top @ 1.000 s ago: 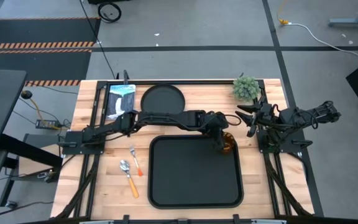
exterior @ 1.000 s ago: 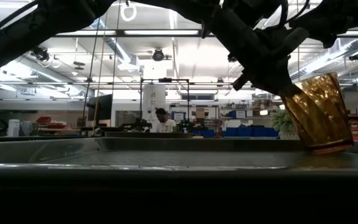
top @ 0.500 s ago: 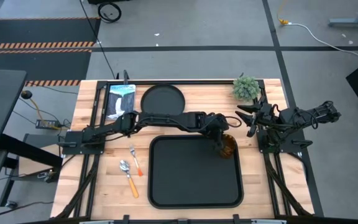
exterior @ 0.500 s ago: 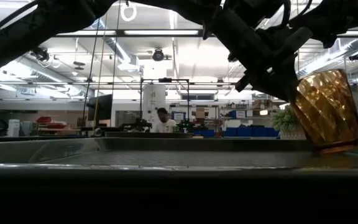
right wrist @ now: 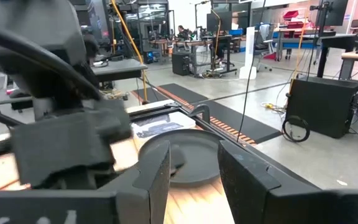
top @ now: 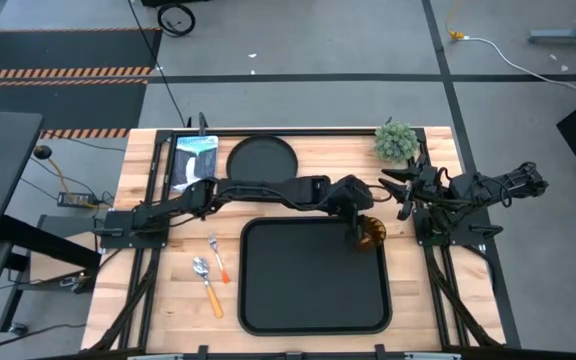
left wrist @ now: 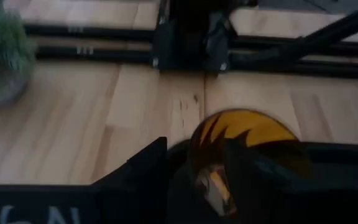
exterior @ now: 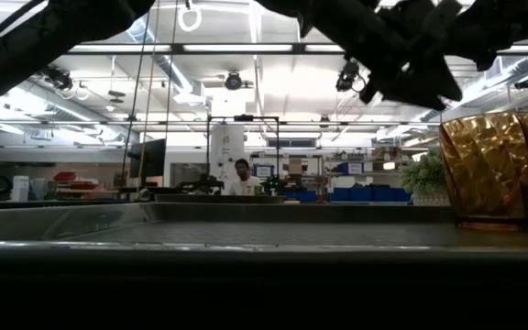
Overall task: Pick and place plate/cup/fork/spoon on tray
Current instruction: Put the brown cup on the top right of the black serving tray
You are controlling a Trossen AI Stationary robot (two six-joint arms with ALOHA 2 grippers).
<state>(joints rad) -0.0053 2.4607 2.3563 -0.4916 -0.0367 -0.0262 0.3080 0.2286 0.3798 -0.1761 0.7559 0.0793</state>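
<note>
The amber cup [exterior: 489, 170] stands upright by its base in the tray's [top: 313, 300] far right corner. My left gripper [exterior: 411, 69] hangs open just above the cup [left wrist: 244, 134], clear of its rim. The round black plate [top: 261, 160] lies on the wood beyond the tray. On the wood left of the tray lie the fork [top: 218, 258] and the spoon [top: 206, 282]. My right gripper [right wrist: 191, 174] waits open at the table's right side [top: 400, 192], pointing left.
A small potted plant [top: 396, 140] stands at the far right corner, close to both grippers. A printed card [top: 195, 160] lies left of the plate. My left arm [top: 268, 190] stretches across the table between plate and tray.
My left gripper has opened, let go of the cup and risen a little. The cup, tilted in the hold a second ago, has come upright and now stands on the tray by itself.
</note>
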